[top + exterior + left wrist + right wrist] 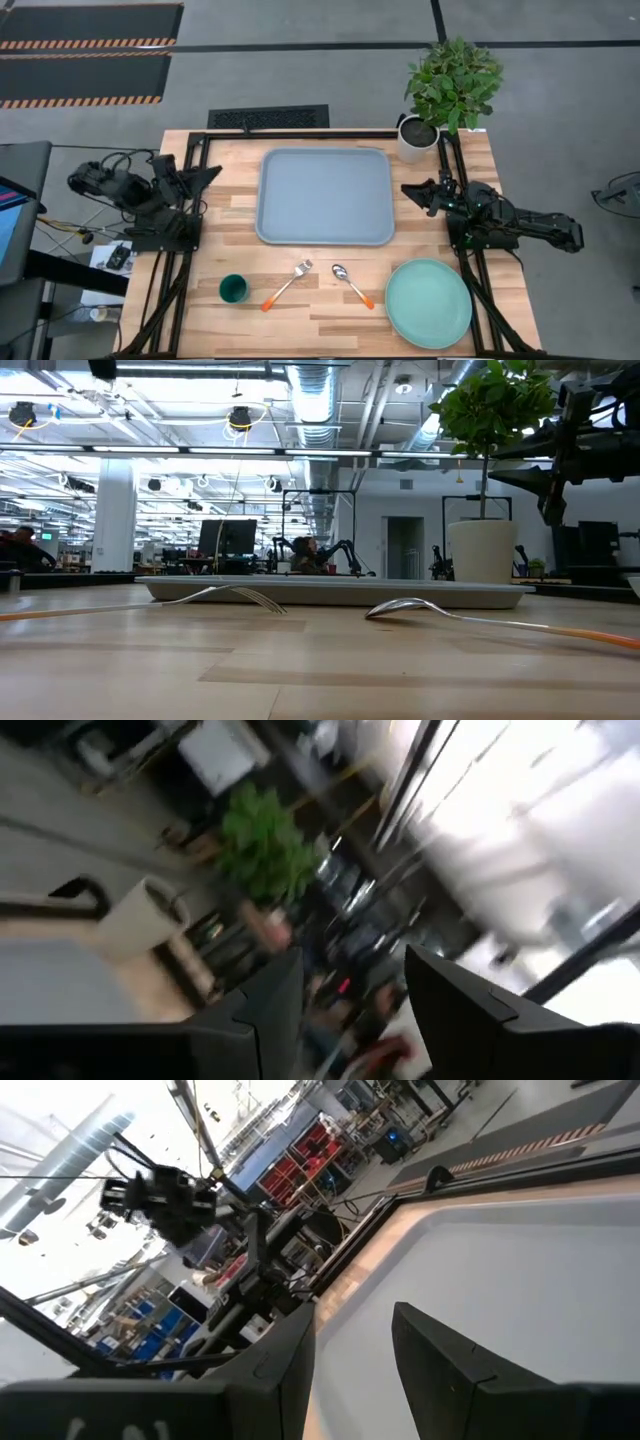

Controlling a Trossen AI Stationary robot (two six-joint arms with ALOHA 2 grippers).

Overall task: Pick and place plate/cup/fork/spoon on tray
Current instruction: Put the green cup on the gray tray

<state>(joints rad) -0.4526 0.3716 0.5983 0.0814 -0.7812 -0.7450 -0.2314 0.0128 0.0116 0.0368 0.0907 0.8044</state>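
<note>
The light blue-grey tray lies flat at the table's far middle and holds nothing. Along the near side lie the dark green cup, the fork, the spoon and the mint-green plate. The fork and spoon also show in the low view, in front of the tray. My left gripper is open at the table's left edge, raised. My right gripper is open at the right edge, beside the tray.
A white pot with a green plant stands at the table's far right corner, close behind my right arm. Black frame rails run along the table's left and right sides. Bare wood lies between the tray and the tableware.
</note>
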